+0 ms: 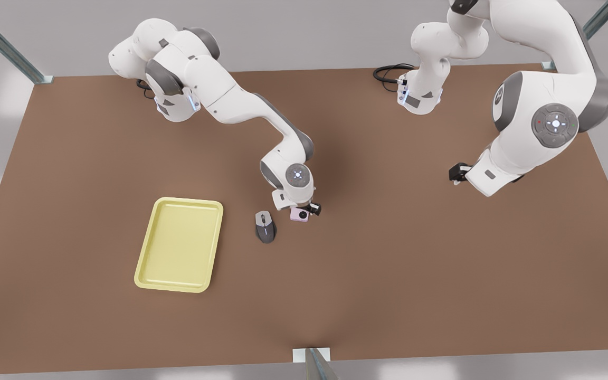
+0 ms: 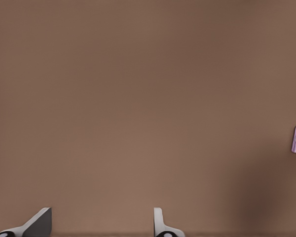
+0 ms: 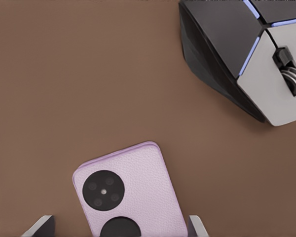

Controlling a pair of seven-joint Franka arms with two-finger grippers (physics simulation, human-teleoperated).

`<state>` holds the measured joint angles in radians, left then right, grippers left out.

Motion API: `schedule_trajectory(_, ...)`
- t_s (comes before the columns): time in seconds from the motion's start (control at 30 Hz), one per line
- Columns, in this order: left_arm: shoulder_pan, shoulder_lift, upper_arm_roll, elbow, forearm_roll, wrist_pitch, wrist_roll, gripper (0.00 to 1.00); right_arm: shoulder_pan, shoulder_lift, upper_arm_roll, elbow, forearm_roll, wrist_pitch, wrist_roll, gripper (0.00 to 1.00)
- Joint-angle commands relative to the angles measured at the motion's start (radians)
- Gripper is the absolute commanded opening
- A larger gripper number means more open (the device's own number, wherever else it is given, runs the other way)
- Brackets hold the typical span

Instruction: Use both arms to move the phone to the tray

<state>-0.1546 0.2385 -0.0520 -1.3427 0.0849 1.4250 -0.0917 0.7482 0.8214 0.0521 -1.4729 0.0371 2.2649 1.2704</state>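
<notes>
Table (image 1: 388, 274): brown, bare wood colour, grey walls behind.
Phone (image 1: 300, 214): flat on table, beside mouse (image 1: 265, 226).
Tray (image 1: 180, 244): apart from phone.
Right gripper (image 1: 304, 211): fingers spread around phone, maybe not touching.
Left gripper (image 1: 457, 173): waits, fingers apart.

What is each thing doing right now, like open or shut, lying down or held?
phone: lying flat on the table, circles up, not lifted.
right gripper: open, fingers either side of the phone.
left gripper: open, holding nothing, waiting over bare table.
tray: flat, nothing inside.
mouse: upright beside the phone.
</notes>
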Motion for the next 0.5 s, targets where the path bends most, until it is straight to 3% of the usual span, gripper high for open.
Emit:
schedule_trajectory(0.0,0.000,-0.001,0.000,0.000,0.001,0.000,0.001,1.00,-0.009,-0.019,0.000,-0.040,0.000,0.058,0.037,1.00)
schedule_trajectory(0.3,0.000,0.005,-0.002,0.000,0.007,0.002,-0.014,1.00,0.003,-0.005,0.003,-0.026,0.000,0.059,0.017,1.00)
schedule_trajectory(0.47,-0.002,0.007,-0.003,0.000,0.007,0.002,-0.023,1.00,0.005,-0.007,0.014,-0.030,-0.011,0.059,-0.161,1.00)
